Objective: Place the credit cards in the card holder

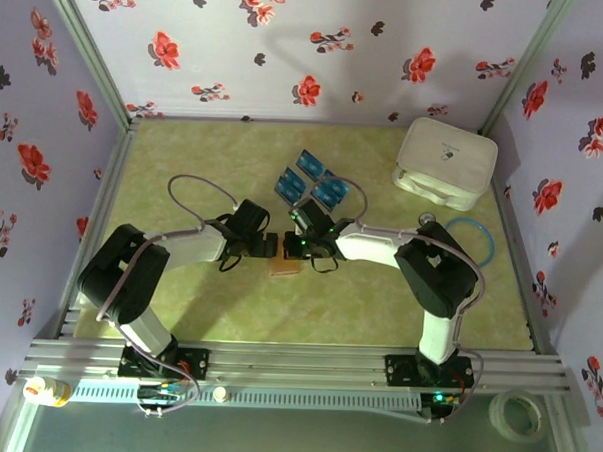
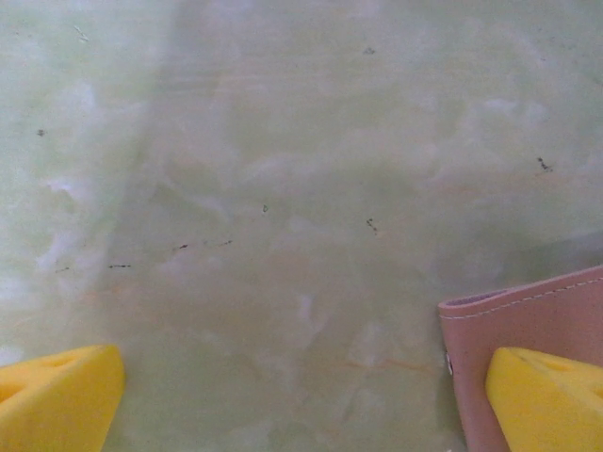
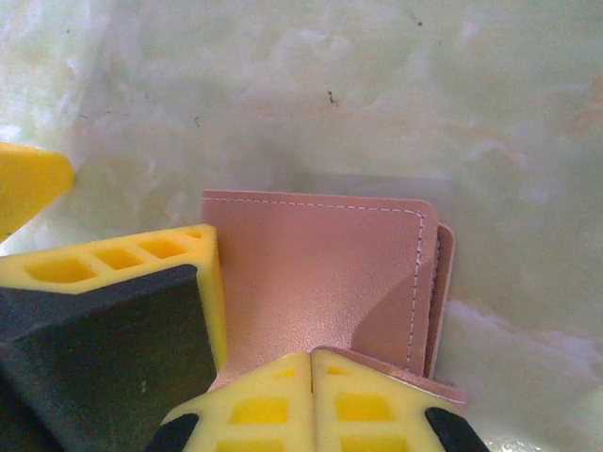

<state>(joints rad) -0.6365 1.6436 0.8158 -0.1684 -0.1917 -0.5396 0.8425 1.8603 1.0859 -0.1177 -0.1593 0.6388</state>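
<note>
Likely opening the card holder [image 3: 320, 282]: right gripper [image 3: 312, 365] pressed together at its edge, left gripper [image 2: 301, 400] spread (credit cards [image 1: 309, 181] at twelve o'clock); next, part its leaves.

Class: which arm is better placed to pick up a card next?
Left, probably: left gripper is open and empty; right gripper is shut, tips on the holder. The cards lie just beyond both.
</note>
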